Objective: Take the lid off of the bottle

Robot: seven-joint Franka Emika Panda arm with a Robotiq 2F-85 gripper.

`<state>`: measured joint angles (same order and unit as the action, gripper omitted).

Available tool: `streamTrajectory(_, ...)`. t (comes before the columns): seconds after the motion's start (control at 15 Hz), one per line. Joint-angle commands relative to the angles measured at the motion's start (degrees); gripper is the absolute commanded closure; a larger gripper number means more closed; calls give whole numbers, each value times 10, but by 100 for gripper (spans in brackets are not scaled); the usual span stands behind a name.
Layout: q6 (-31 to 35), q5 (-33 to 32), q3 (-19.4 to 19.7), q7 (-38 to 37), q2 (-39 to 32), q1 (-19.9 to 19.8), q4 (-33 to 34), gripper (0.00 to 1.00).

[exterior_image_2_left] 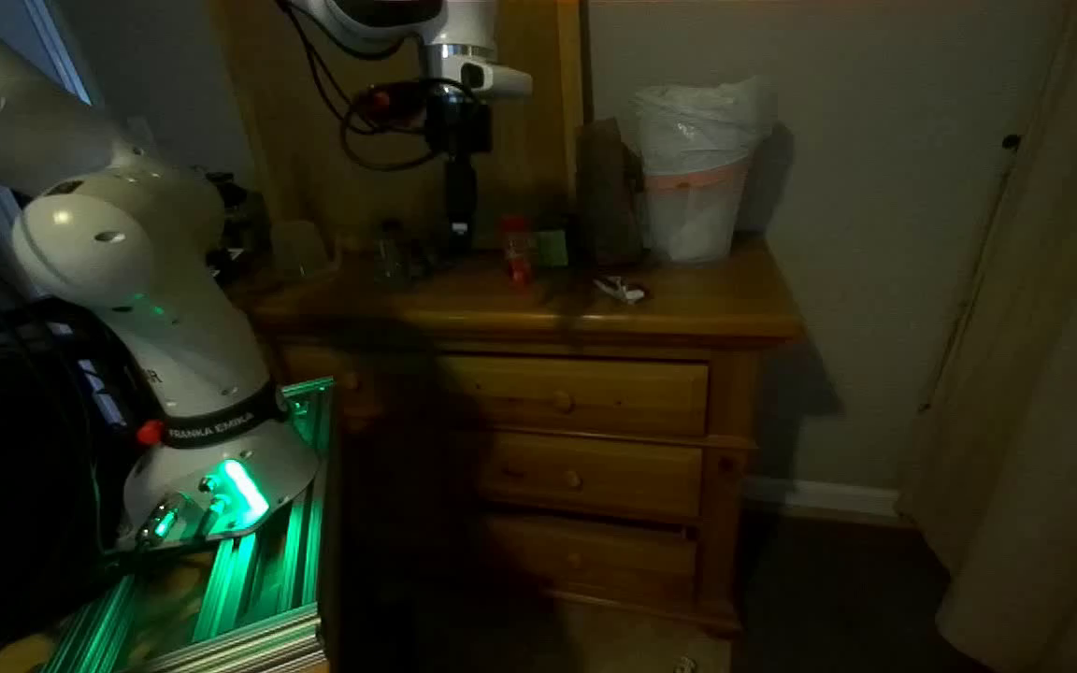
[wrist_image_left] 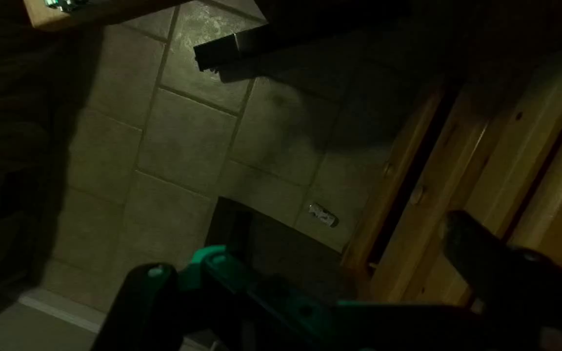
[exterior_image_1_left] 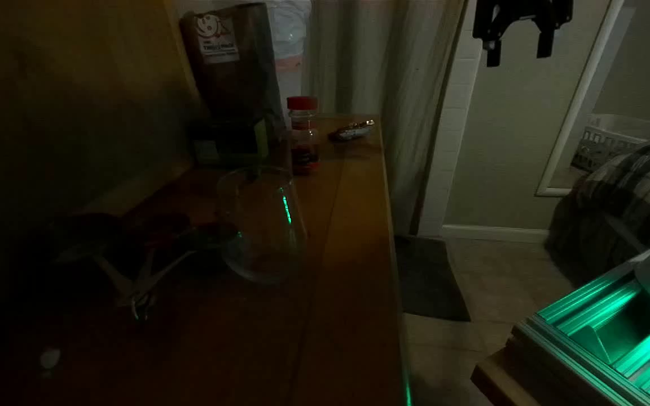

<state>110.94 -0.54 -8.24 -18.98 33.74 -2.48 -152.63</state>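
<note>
The bottle (exterior_image_1_left: 304, 135) stands upright on the wooden dresser top, with a pale upper body and a dark reddish lower part. Its red lid (exterior_image_1_left: 302, 103) sits on top of it. In an exterior view the bottle (exterior_image_2_left: 519, 257) and lid (exterior_image_2_left: 514, 224) are small and dim. My gripper (exterior_image_1_left: 518, 55) hangs in the air with its two fingers apart and nothing between them. It also shows side-on above the dresser in an exterior view (exterior_image_2_left: 460, 227). In the wrist view the open fingers (wrist_image_left: 334, 239) frame floor and dresser front; bottle and lid are not seen there.
A transparent glass vessel (exterior_image_1_left: 263, 231) stands near the bottle. A green box (exterior_image_1_left: 229, 144), a brown paper bag (exterior_image_1_left: 235, 62) and a lined bin (exterior_image_2_left: 702, 187) stand behind. A crumpled shiny item (exterior_image_1_left: 353, 131) lies near the dresser edge. A dark object with legs (exterior_image_1_left: 141, 276) is in shadow.
</note>
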Motion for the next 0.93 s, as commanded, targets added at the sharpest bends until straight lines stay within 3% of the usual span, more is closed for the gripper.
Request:
streamTrajectory(0.0, -1, -3, 5, -2, 0, 5, 1, 0)
streamTrajectory(0.27, -1, -3, 5, -2, 0, 5, 1, 0)
streamTrajectory(0.53, 98, 40, -39, 33, -88, 87, 56, 0)
streamTrajectory(0.87, 226, 61, -83, 71, -218, 161, 151, 0)
